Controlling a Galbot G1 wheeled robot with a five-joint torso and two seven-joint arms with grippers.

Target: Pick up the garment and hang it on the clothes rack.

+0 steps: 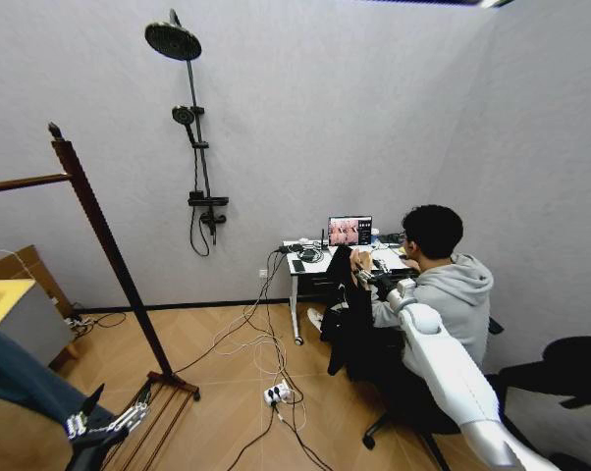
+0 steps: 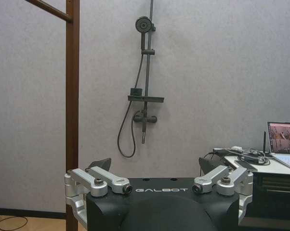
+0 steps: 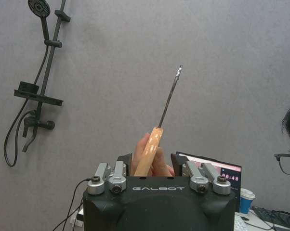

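One person's fingers (image 3: 159, 166) share the hanger (image 3: 149, 155) with the right hand (image 1: 374, 282), still closing on it; garment (image 1: 347, 319) dangles beside the counter (image 1: 305, 263), well apart from the clothes rack (image 1: 99, 231). Risk: slip when released.

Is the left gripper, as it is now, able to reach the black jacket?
Probably not: the left gripper hangs low near the clothes rack, while the black jacket hangs far across the floor at the right gripper.
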